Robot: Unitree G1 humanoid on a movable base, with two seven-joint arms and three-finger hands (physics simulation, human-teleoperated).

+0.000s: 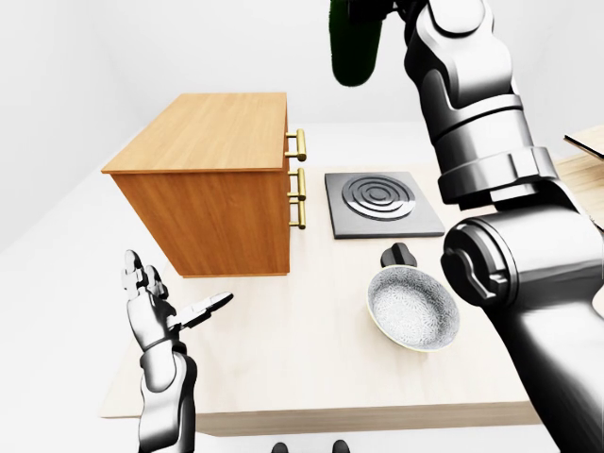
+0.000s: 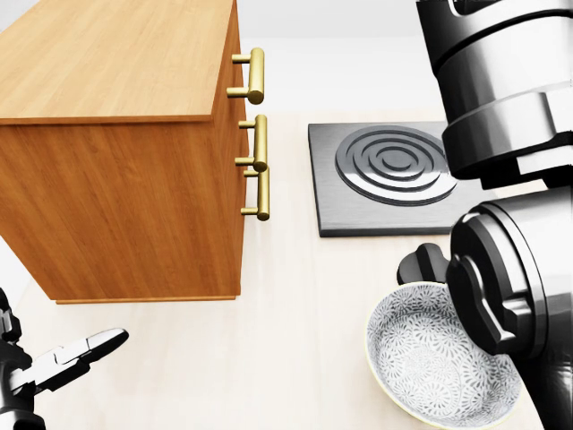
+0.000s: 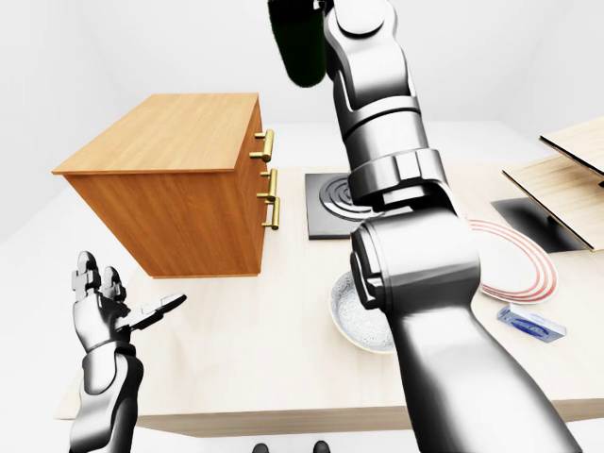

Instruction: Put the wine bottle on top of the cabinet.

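The dark green wine bottle (image 1: 353, 45) hangs high at the top of both eye views, above and to the right of the wooden cabinet (image 1: 213, 132). My right hand (image 1: 394, 9) is shut on it, partly cut off by the top edge. The right arm (image 2: 501, 134) fills the right side of the head view, where the bottle does not show. The cabinet's flat top (image 2: 116, 54) is bare; its brass handles (image 2: 258, 148) face right. My left hand (image 1: 175, 307) is open, low at the left, holding nothing.
A grey hob plate (image 1: 382, 200) lies right of the cabinet, with a black knob (image 1: 400, 255) and a patterned bowl (image 1: 415, 310) below it. A red-ringed plate (image 3: 517, 266), a blue packet (image 3: 530, 324) and wooden boards (image 3: 566, 160) are at the right.
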